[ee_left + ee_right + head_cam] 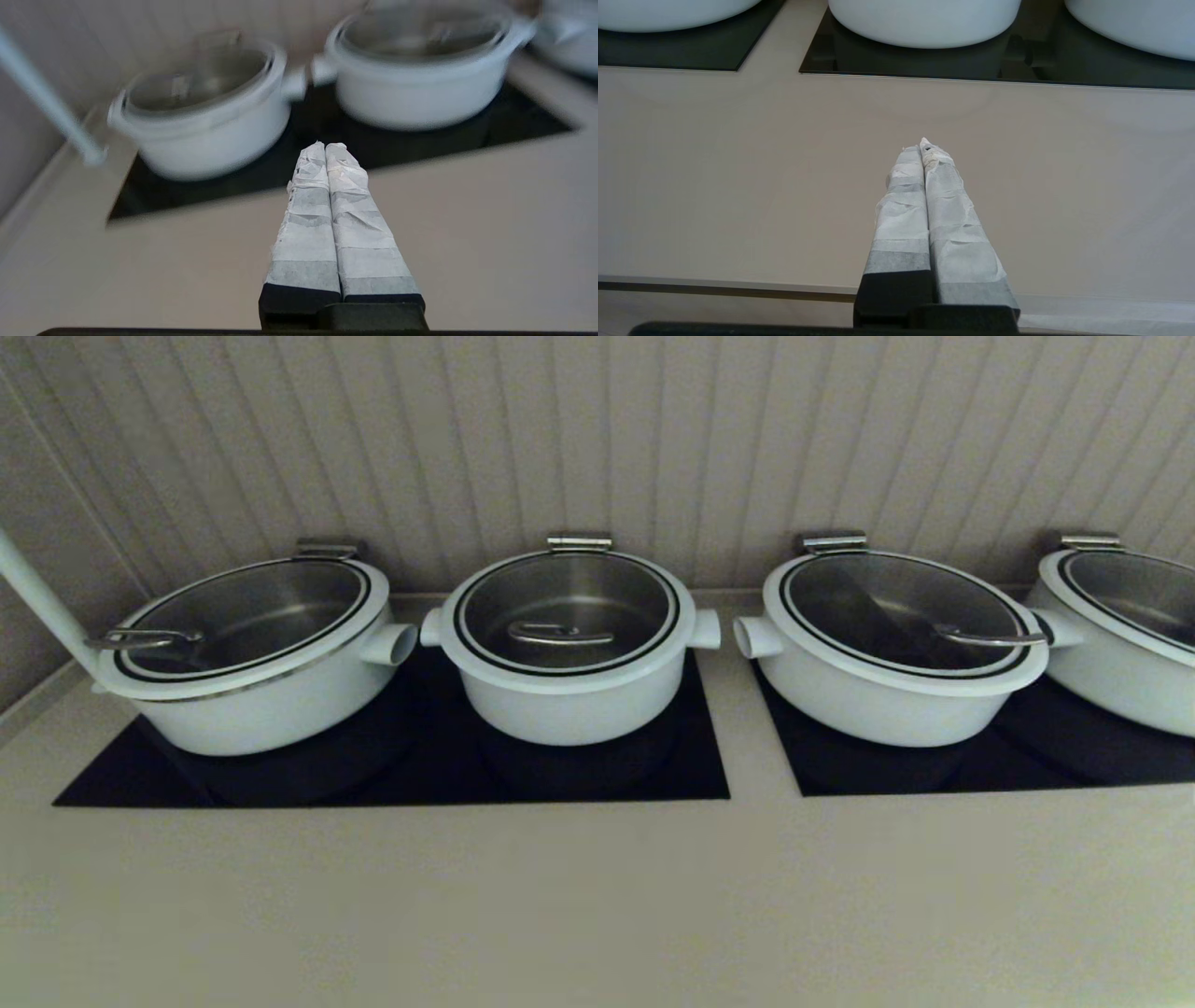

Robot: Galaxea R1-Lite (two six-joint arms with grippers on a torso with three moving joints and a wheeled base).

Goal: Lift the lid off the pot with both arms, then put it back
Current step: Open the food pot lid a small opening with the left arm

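Note:
The pot is the white one, second from the left on the black cooktop, with a stubby knob on each side. Its glass lid sits closed on it, the curved steel handle on top. Neither gripper shows in the head view. In the left wrist view my left gripper is shut and empty, its taped fingers over the beige counter short of the cooktop, with the pot ahead. In the right wrist view my right gripper is shut and empty over the counter near its front edge.
Matching white pots with glass lids stand to the left and right, with another at the far right. A white pole leans at the far left. The beige counter lies in front of two black cooktop panels.

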